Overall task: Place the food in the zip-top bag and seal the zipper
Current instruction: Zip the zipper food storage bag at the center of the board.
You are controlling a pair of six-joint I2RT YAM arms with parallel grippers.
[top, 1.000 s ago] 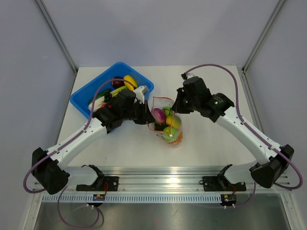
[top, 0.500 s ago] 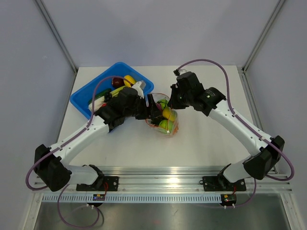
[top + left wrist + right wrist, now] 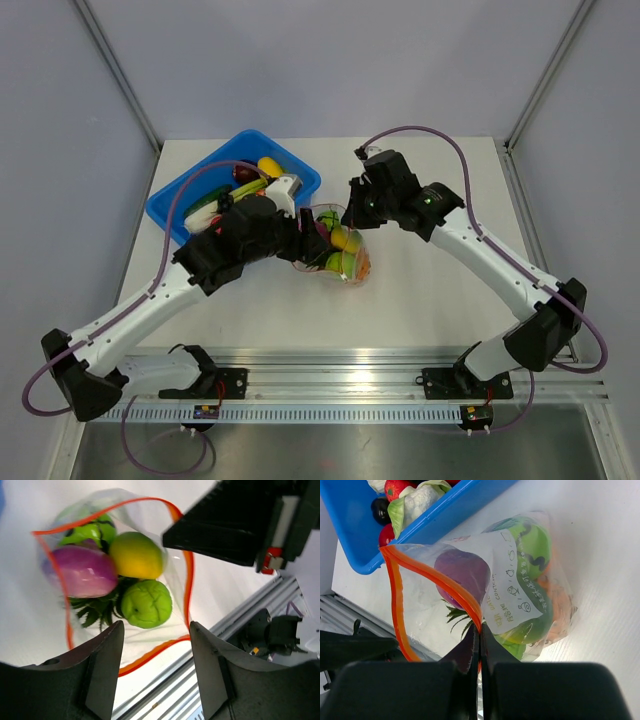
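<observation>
The zip-top bag [image 3: 340, 262] lies mid-table with its mouth gaping wide toward my left gripper. Inside it is food: a purple piece [image 3: 82, 570], a yellow lemon [image 3: 136, 555], a green apple [image 3: 146, 603] and pineapple leaves [image 3: 95, 607]. My left gripper [image 3: 156, 630] is open, and the near run of the orange-red zipper [image 3: 150, 657] passes beyond its fingers. My right gripper [image 3: 480, 630] is shut on the zipper [image 3: 452, 587] on the far side of the mouth, next to the white label [image 3: 512, 585]. In the top view the left gripper [image 3: 305, 245] and right gripper [image 3: 352, 212] flank the bag.
The blue bin [image 3: 290, 160] stands just behind the bag at the back left, holding more toy food such as a yellow piece [image 3: 270, 165]. Its corner [image 3: 445, 510] almost touches the bag. The aluminium rail [image 3: 340, 380] runs along the near edge.
My left gripper has opened and risen a little. The right gripper has pulled the bag left and back toward the bin, still pinching the zipper.
</observation>
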